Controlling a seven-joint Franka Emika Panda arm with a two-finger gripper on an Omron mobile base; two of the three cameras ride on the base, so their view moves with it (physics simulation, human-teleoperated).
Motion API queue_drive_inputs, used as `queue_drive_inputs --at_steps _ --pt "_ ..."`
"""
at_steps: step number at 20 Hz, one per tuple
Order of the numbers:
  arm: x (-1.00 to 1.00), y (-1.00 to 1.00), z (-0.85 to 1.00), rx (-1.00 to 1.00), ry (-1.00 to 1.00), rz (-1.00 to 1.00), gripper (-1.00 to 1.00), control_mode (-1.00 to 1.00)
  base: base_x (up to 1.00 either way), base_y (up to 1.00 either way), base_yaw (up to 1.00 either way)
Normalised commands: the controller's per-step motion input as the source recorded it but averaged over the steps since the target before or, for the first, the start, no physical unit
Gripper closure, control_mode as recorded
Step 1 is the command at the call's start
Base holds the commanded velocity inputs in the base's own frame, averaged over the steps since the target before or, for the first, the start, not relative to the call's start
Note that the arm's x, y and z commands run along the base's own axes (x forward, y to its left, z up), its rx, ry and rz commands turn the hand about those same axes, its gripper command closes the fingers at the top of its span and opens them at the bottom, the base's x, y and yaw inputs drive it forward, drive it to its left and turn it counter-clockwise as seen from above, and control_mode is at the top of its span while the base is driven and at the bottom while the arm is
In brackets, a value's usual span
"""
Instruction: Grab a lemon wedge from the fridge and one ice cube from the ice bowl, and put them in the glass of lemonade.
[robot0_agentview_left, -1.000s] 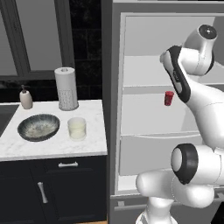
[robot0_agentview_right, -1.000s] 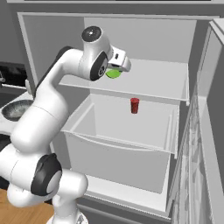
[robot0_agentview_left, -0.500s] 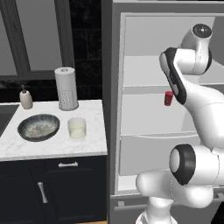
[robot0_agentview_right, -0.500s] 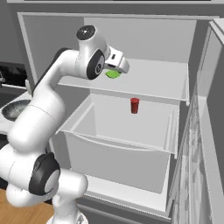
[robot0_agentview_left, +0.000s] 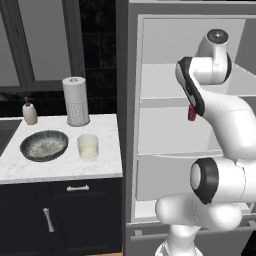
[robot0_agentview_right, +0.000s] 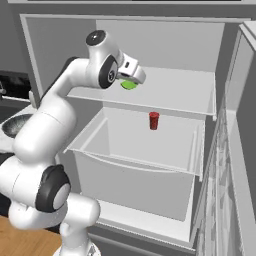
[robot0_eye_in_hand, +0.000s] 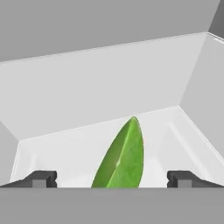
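Note:
The fridge (robot0_agentview_left: 165, 80) stands open and my arm reaches onto its upper shelf (robot0_agentview_right: 175, 90). On that shelf lies the lemon wedge (robot0_agentview_right: 129, 85), yellow-green, with my gripper (robot0_agentview_right: 133, 76) right over it. In the hand view the lemon wedge (robot0_eye_in_hand: 123, 157) stands between my two fingertips (robot0_eye_in_hand: 40, 178), which are wide apart and do not touch it; the gripper (robot0_eye_in_hand: 112, 179) is open. On the marble counter left of the fridge sit the ice bowl (robot0_agentview_left: 44, 145) and, beside it on the right, the glass of lemonade (robot0_agentview_left: 88, 146).
A small red object (robot0_agentview_right: 154, 120) stands on the shelf below, above a pale closed drawer (robot0_agentview_right: 135, 165). The fridge door (robot0_agentview_right: 242, 125) hangs open at the right. A paper-towel roll (robot0_agentview_left: 75, 100) and a soap bottle (robot0_agentview_left: 30, 111) stand behind the bowl.
The arm's upper joints have swung slightly to the left. The hand has stayed nearly still over the wedge, and its jaws are still wide.

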Motion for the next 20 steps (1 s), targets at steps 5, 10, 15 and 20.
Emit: queue_drive_inputs --at_steps 5,10,15,20 --pt "0.24 -0.06 -0.13 0.00 0.09 0.00 -1.00 -1.00 0.00 0.00 0.00" --pt "0.01 -0.17 -0.16 0.00 0.06 0.00 -1.00 -1.00 0.00 0.00 0.00" --pt "0.00 -0.16 -0.05 0.00 0.00 -0.01 -1.00 -1.00 0.00 0.00 0.00" --pt "0.00 0.00 -0.11 0.00 0.00 0.00 -1.00 -1.00 0.00 0.00 0.00"
